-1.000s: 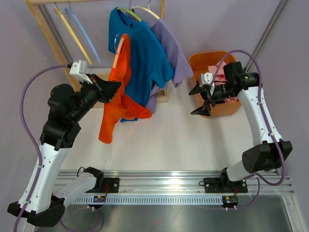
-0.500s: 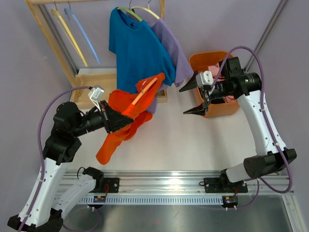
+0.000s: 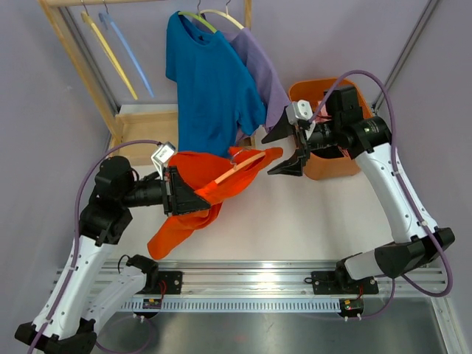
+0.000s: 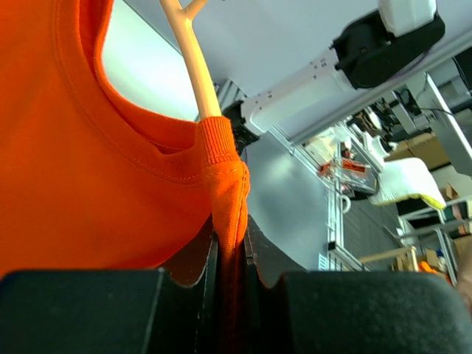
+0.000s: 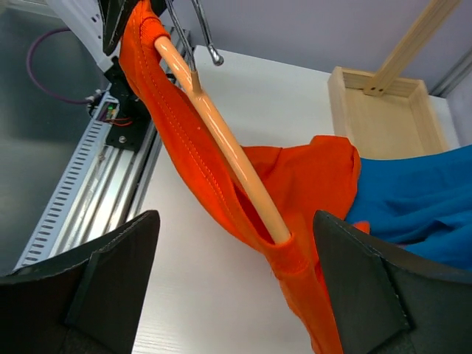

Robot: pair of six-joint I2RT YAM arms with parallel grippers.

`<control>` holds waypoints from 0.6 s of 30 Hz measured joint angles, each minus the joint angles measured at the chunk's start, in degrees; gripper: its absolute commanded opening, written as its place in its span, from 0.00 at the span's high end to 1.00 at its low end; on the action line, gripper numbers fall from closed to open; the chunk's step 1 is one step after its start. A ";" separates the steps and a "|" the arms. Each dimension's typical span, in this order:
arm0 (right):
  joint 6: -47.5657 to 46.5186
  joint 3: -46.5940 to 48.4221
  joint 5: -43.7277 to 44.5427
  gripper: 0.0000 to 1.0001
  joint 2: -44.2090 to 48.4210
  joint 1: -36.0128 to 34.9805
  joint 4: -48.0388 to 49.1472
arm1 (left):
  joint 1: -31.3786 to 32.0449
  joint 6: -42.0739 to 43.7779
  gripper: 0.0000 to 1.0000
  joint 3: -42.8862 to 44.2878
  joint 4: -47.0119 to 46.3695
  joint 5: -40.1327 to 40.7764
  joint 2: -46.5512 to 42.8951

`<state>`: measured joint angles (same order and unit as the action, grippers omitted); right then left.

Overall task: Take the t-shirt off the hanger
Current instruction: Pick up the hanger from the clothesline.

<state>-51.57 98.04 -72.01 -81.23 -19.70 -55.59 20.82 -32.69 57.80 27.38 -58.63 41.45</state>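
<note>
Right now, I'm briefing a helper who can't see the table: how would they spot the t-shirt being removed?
Find the wooden clothes rack at the back of the table, then look in front of it. The orange t-shirt is on a peach hanger, pinched near the collar in the left gripper. Unlike the blue shirt and purple shirt, it is off the rack.

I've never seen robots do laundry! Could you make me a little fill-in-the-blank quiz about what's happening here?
1. The left end effector is shut on the collar of the ___ t-shirt.
2. The right end effector has its fingers ___.
3. The peach hanger is ___ that t-shirt, not out of it.
4. A purple shirt hangs behind a ___ one.
Missing words: orange; open; inside; blue.
</note>
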 measured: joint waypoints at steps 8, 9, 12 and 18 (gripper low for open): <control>2.38 -0.59 0.57 0.22 -3.21 -5.11 -0.09 | 0.00 -2.36 1.00 -2.16 -3.15 -4.96 1.84; 2.49 -0.59 0.61 0.25 -3.48 -5.60 -0.24 | 0.00 -2.36 1.00 -2.16 -3.37 -5.29 2.05; 1.97 -0.55 0.98 0.39 -4.55 -7.34 -1.81 | 0.00 -2.34 1.00 -2.16 -4.20 -6.10 2.45; -0.87 -0.55 2.99 0.75 -6.73 -9.03 -6.23 | 0.07 -2.32 1.00 -2.16 -4.72 -7.56 3.52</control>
<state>-52.45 97.49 -69.01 -87.96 -28.73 -61.82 20.88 -35.00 55.64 22.65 -66.19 44.97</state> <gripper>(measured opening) 0.368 0.138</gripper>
